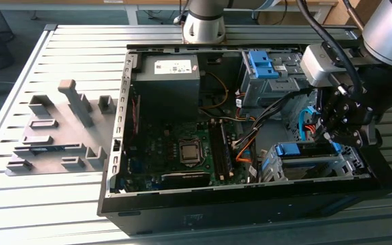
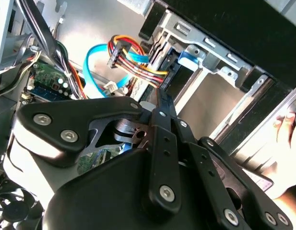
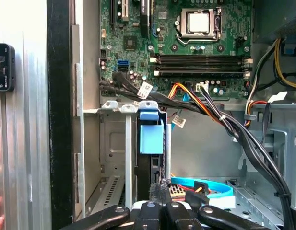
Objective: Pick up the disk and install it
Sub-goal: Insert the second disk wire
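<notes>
Black and compact, the gripper [image 1: 346, 133] hangs inside the open computer case [image 1: 182, 214] at the exterior view's right, just above the silver drive cage [image 1: 312, 166] near the case's front corner. In the second wrist view its fingers [image 2: 159, 124] stand pressed together with no gap showing between them, and nothing is caught there; in the first wrist view the fingertips [image 3: 159, 191] likewise meet in a narrow point right at the rear edge of the disk [image 3: 151, 163]. That disk sits edge-on inside the cage, its blue carrier tab [image 3: 151, 136] standing out at the cage's mouth beside the metal rails; in the exterior view the same blue frame [image 1: 298, 149] lies along the top of the cage, directly under the gripper. A light blue data cable [image 2: 92, 62] and a bundle of coloured power wires [image 2: 133, 60] run close by the gripper in the second wrist view. Farther into the case lie the green motherboard [image 1: 175, 148], the grey power-supply box [image 1: 169, 76] and a second blue latch [image 1: 261, 64] on the upper bay. A grey fixture plate [image 1: 56, 127] with upright blocks rests on the slatted table [image 1: 32, 204] at the exterior view's left. Part of a person's hand [image 2: 289, 129] shows at the edge of the second wrist view, beyond the case wall.
</notes>
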`<state>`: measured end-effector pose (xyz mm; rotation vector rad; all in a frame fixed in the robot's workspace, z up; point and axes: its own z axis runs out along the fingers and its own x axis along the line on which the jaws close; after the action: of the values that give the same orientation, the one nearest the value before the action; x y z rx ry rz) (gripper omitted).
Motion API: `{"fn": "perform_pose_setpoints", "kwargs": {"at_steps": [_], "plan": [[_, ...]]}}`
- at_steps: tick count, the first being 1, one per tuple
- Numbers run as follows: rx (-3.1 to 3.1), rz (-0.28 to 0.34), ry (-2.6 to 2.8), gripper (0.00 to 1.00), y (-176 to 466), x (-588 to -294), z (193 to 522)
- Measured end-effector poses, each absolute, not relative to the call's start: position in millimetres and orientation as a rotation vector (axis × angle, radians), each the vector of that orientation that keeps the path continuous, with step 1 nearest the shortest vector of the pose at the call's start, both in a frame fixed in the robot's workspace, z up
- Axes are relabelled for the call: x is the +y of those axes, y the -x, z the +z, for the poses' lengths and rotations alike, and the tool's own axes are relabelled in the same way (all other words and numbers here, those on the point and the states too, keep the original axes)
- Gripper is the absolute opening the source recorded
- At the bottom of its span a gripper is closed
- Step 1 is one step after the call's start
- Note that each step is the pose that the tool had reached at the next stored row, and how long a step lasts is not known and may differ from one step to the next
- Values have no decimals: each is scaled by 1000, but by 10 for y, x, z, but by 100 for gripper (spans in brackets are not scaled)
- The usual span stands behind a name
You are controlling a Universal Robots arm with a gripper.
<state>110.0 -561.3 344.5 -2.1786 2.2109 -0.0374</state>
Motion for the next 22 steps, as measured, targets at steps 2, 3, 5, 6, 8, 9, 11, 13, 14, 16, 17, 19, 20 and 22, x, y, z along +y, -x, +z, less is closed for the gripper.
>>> {"fn": "perform_pose_setpoints", "kwargs": {"at_steps": [2,3,5,6,8,9,11,13,14,16,17,19,20,22], "plan": [[2210,-37,2179,11,-1068,-5612,3445],[2210,-37,2178,11,-1042,-5612,3446],[2210,-37,2178,11,-1016,-5612,3463],[2209,-37,2178,11,-1005,-5612,3482],[2209,-37,2178,11,-995,-5612,3551],[2209,-37,2178,11,-994,-5612,3589],[2209,-37,2178,11,-993,-5612,3655],[2209,-37,2178,11,-991,-5612,3716],[2209,-37,2178,11,-990,-5612,3748],[2209,-37,2178,11,-990,-5611,3778],[2209,-37,2178,11,-990,-5611,3777],[2209,-37,2178,11,-990,-5611,3778],[2209,-37,2178,11,-990,-5611,3779],[2209,-37,2178,11,-990,-5611,3780]]}}
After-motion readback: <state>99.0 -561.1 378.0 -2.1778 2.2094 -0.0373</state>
